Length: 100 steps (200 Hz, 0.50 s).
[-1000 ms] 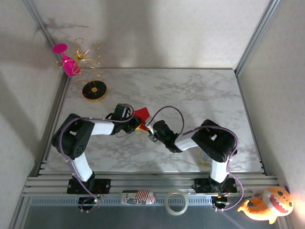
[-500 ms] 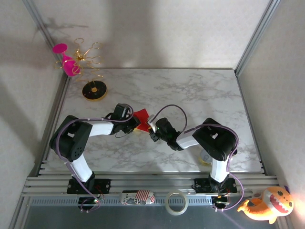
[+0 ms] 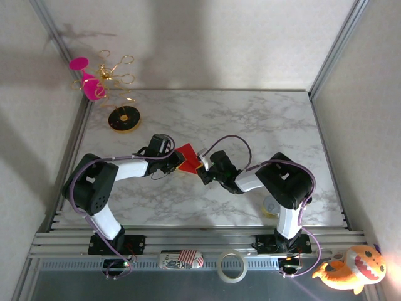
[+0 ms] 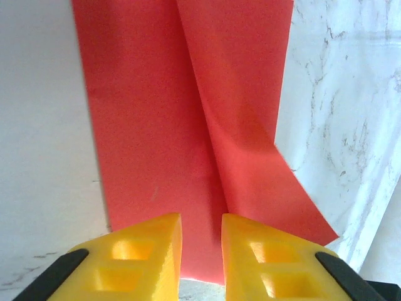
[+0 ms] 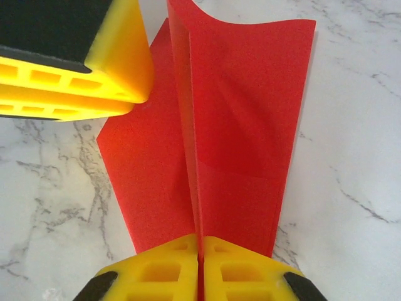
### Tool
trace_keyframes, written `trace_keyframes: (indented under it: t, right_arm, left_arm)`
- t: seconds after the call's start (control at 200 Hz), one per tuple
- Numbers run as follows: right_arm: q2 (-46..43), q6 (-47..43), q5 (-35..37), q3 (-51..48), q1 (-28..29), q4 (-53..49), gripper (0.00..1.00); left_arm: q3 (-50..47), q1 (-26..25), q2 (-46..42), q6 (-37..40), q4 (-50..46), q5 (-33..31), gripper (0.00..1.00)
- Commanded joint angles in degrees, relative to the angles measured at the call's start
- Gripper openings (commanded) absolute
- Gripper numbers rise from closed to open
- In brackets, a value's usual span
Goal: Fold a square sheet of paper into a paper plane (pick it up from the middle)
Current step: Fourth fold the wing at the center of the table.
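Note:
The square sheet of paper is folded into a narrow red paper plane [image 3: 187, 155] with an upright centre crease, held just above the marble table between the two arms. My right gripper [image 5: 199, 238] is shut on the crease at one end, and the two wings [image 5: 250, 113] spread to either side. My left gripper [image 4: 202, 219] is at the other end with a narrow gap between its yellow fingers. The red paper [image 4: 150, 125] lies past that gap and is not pinched. One left finger [image 5: 119, 63] sits beside the crease. From above, the left gripper [image 3: 179, 164] and the right gripper [image 3: 202, 165] nearly meet.
A pink wine glass [image 3: 88, 81] and a gold wire stand [image 3: 116, 75] are at the back left, with a black and gold disc [image 3: 123, 118] on the table [image 3: 263, 119]. A tape roll [image 3: 230, 266], a striped object [image 3: 182, 258] and a plush toy [image 3: 351, 268] lie along the near rail.
My right gripper has turned slightly in place, holding its end of the paper. The left gripper stays in place and its fingers have eased slightly apart.

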Motion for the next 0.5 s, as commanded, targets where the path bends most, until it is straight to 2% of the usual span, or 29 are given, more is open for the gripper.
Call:
trace_keyframes:
  t: [0.0,0.496]
  right_arm:
    - [1.42,2.26,-4.71,1.12,-0.94,-1.37,0.11]
    - [3.18,8.32,-13.35,4.22,-4.14,-5.25,0.11]
  left_arm:
    - [0.71,-0.62,-0.79,0.31,1.84,1.05,0.24]
    - [1.29,-1.47,2.47,0.82,3.09,2.47,0.26]
